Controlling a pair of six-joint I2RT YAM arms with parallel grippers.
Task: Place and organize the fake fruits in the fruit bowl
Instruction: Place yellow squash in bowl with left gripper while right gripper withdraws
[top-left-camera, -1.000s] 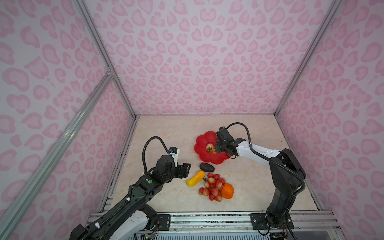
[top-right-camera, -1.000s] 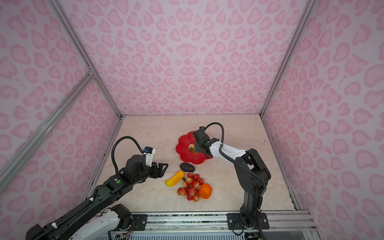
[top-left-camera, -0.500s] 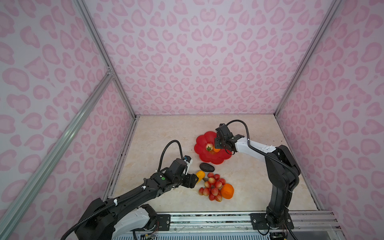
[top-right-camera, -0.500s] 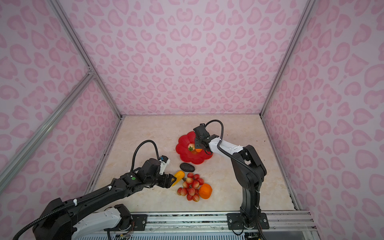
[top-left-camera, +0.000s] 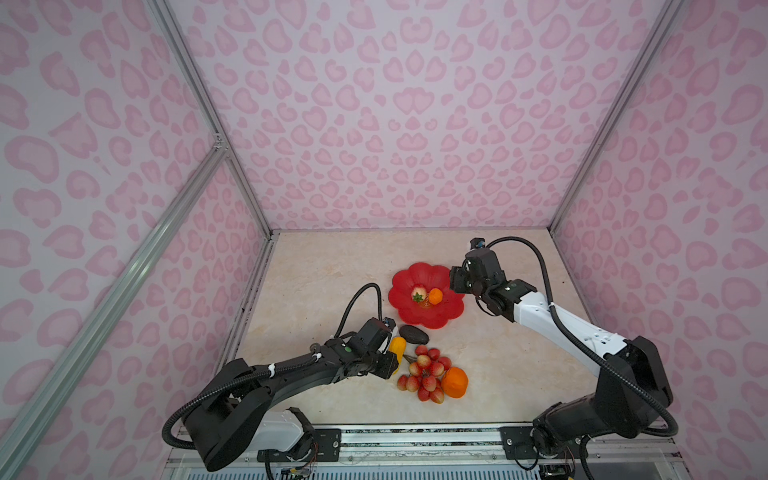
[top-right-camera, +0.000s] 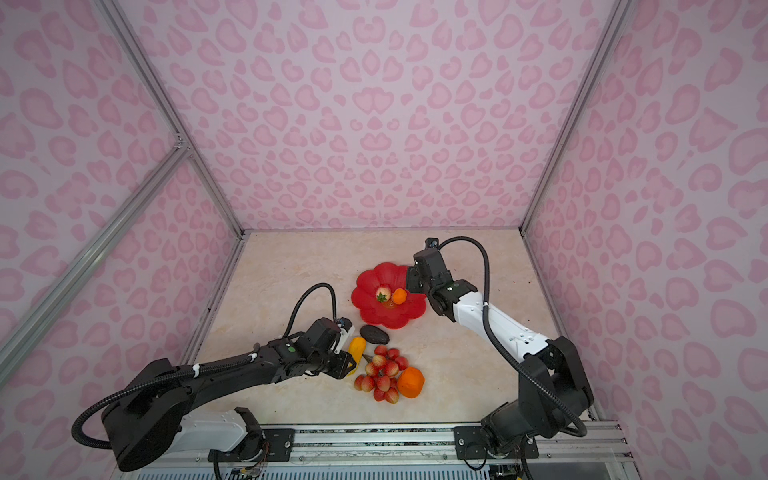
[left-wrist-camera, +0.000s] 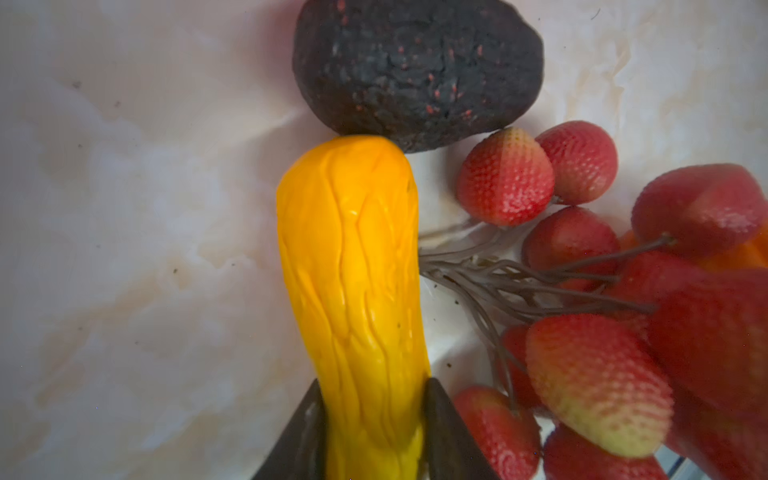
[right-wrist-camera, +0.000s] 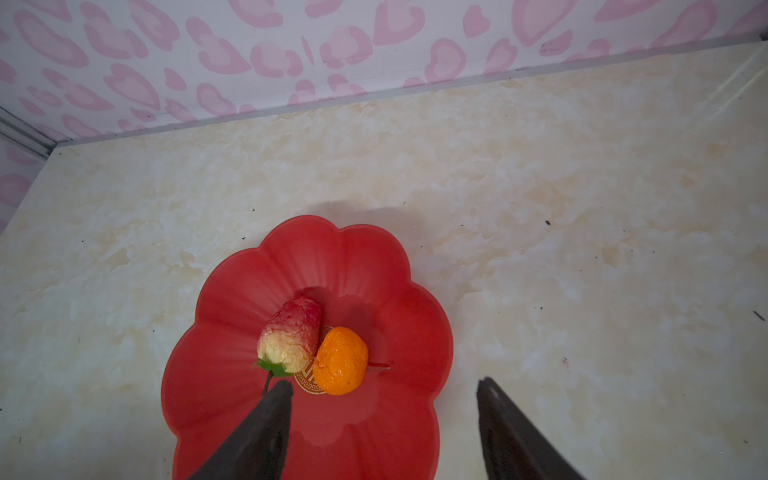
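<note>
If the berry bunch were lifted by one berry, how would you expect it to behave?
The berry bunch is joined by thin stems, so it would probably sag and swing. Its berries sprawl close beside the big orange, so lifting may nudge that. It looks like light plastic.

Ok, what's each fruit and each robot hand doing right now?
strawberry, in the fruit bowl
small orange, in the bowl, touching strawberry
yellow fruit, gripped
dark oval, on table
berry bunch, on table
larger orange, on table beside berries
left gripper, shut on yellow fruit
right gripper, open, empty
</note>
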